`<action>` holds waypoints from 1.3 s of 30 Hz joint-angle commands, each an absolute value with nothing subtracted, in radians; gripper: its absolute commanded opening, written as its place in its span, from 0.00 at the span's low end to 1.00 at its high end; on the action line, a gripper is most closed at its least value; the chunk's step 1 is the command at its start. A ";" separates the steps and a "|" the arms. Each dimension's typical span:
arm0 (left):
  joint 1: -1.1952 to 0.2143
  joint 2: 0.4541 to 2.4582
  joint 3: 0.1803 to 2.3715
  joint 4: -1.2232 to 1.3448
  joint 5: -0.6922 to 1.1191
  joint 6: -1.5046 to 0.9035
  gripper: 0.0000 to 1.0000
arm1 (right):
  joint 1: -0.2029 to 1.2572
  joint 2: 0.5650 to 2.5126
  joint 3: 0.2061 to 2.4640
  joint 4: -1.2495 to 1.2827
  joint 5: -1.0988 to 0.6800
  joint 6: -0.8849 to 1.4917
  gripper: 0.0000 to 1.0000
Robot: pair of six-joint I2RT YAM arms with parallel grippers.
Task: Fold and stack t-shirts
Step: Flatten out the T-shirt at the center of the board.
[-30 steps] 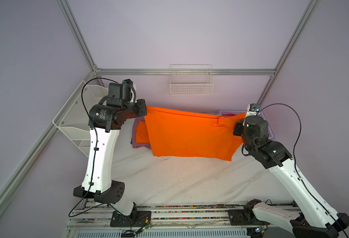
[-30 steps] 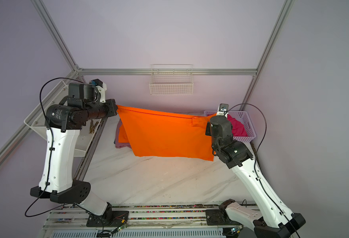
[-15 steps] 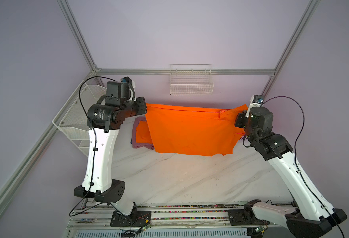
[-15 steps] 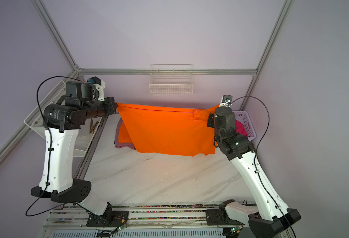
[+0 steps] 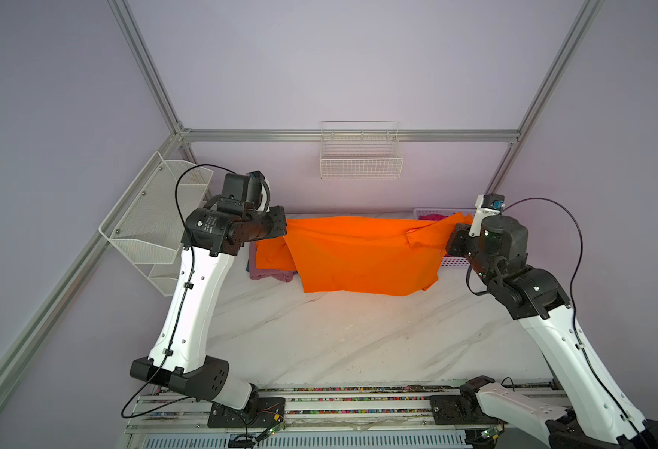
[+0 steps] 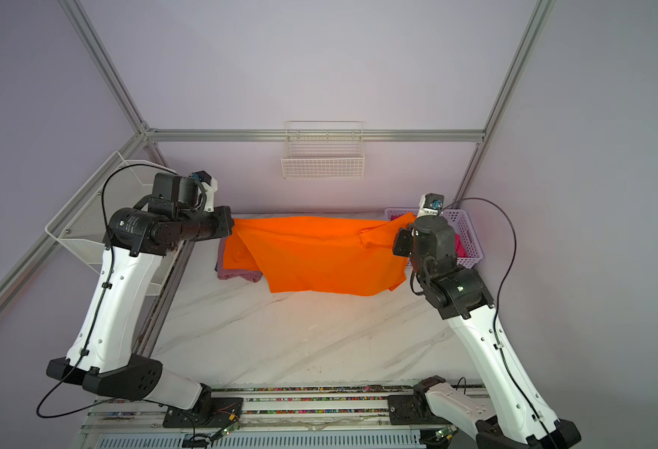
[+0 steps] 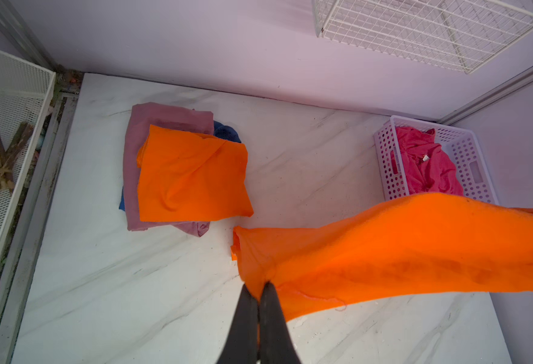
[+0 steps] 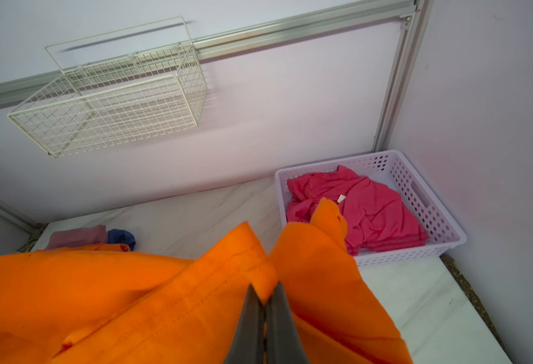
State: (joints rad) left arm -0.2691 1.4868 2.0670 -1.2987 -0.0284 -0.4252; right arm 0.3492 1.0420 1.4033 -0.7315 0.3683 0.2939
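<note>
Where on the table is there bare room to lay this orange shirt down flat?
The broad marble table stretch from the hem of the hanging orange t-shirt to the front rail is bare. Crowded: the far-left corner holds the folded stack, the far-right corner the lavender basket with the hot pink t-shirt.

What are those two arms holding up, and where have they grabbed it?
One orange t-shirt, stretched between them. The left gripper pinches its edge at one end; the right gripper pinches a stitched hem at the other.
</note>
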 commanded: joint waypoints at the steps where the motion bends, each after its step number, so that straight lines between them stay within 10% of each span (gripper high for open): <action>1: -0.272 1.423 2.133 -1.315 -0.071 -0.513 0.00 | 0.345 0.974 1.475 -0.874 0.331 0.367 0.00; 14: -0.135 1.625 2.023 -1.113 -0.108 -0.547 0.00 | 0.328 1.335 1.610 -0.724 0.312 0.323 0.00; 21: -0.073 2.159 2.953 -1.316 -0.020 -0.516 0.00 | 0.287 1.788 2.367 -0.847 0.170 0.320 0.00; 24: -0.066 1.979 2.640 -1.087 0.070 -0.565 0.00 | 0.284 1.774 2.465 -0.843 0.179 0.319 0.00; 39: -0.233 1.246 1.677 -1.066 0.003 -0.500 0.00 | 0.286 0.838 1.088 -0.890 -0.030 0.447 0.00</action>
